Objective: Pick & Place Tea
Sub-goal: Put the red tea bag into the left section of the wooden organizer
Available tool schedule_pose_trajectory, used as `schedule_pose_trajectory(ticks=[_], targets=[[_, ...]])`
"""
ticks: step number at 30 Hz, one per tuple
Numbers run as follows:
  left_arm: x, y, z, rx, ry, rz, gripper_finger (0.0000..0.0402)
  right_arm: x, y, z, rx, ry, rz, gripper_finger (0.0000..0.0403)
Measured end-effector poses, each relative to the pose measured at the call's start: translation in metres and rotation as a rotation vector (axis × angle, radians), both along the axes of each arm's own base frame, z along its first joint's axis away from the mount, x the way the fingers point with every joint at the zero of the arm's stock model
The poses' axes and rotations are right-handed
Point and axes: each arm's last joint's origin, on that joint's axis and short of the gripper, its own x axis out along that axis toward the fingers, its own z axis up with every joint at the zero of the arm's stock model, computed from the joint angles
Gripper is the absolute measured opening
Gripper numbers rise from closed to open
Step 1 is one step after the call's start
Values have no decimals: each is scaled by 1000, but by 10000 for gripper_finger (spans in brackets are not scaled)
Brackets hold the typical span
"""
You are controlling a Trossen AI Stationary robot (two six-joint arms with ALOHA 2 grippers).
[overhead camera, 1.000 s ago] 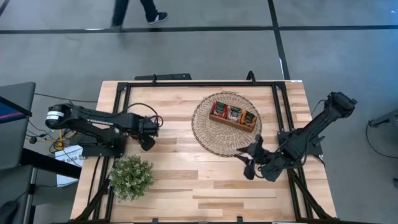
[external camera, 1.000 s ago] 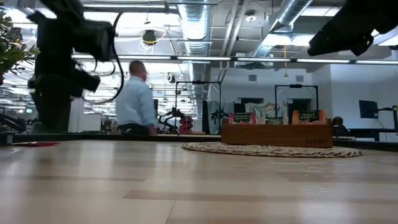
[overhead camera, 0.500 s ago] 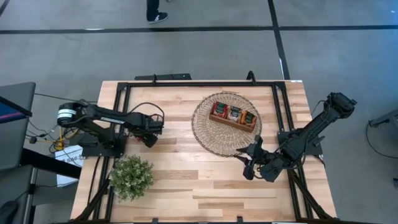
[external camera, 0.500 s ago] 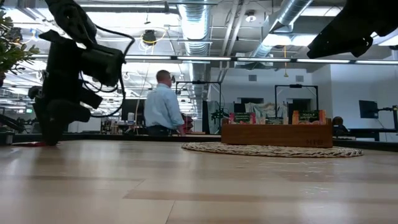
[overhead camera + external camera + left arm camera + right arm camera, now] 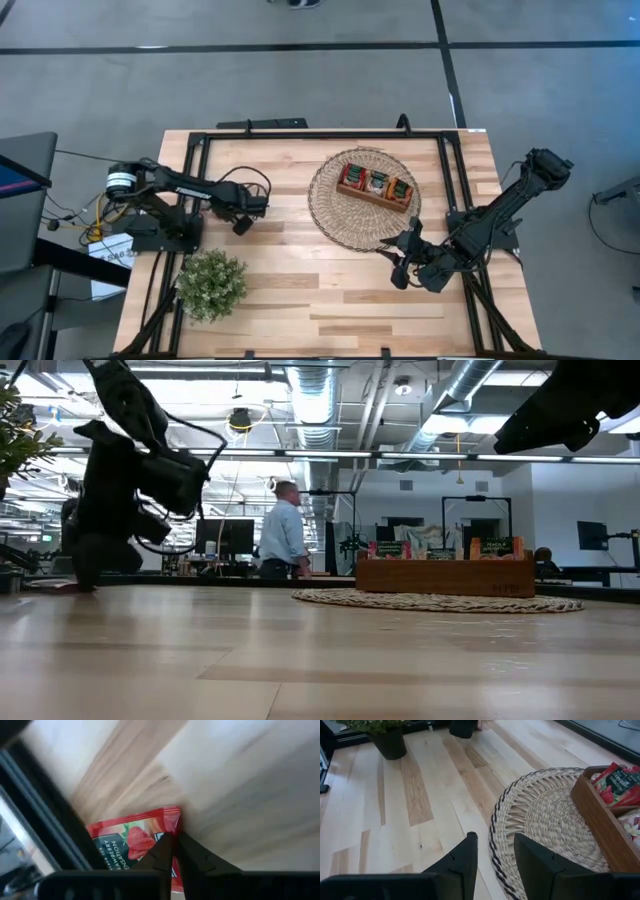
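Observation:
A red tea sachet (image 5: 132, 842) lies flat on the wooden table near its left edge. My left gripper (image 5: 173, 837) is down at the table on it, fingers together; in the high view it (image 5: 240, 226) hides the sachet. More sachets stand in the wooden tray (image 5: 375, 187), which rests on a round woven mat (image 5: 335, 215). My right gripper (image 5: 401, 270) hangs open above the table by the mat's near edge, its fingers (image 5: 465, 857) holding nothing. My left gripper pinches the red sachet between its two fingers at one edge, close to a corner (image 5: 169, 826). The fingers slant steeply down from above. The sachet lies on the table, not lifted.
A potted plant (image 5: 212, 285) stands at the near left, just toward the near edge from my left gripper. A black frame (image 5: 300, 135) runs round the table's edges. Bare wood lies between the two arms. A person (image 5: 283, 530) walks in the room behind.
My left gripper has sunk down to the table over the sachet and tipped more steeply downward, the arm reaching a little further toward the table's right.

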Motion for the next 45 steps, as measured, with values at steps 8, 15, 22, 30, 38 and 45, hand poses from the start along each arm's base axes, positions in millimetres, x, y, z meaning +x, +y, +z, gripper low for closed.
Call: schedule_pose_trajectory(ticks=[8, 15, 22, 30, 38, 45], targets=[[20, -4, 21, 13, -100, -88, 2, 0, 0, 0, -3, -3, -3, 118], [64, -23, 57, -21, -490, -325, 1, 3, 2, -7, -47, 26, 4, 118], [111, -45, 85, -119, -1019, -742, 1, 27, 7, -36, -143, 79, 7, 118], [132, -76, 101, -19, -1248, -1288, 0, 70, 1, -44, -35, -37, 55, 138], [136, -112, 75, 409, -855, -1529, 0, 88, -25, -32, 175, -132, 23, 219], [148, -128, 40, 745, -482, -1582, 0, 102, -57, -31, 246, -198, -132, 232]])
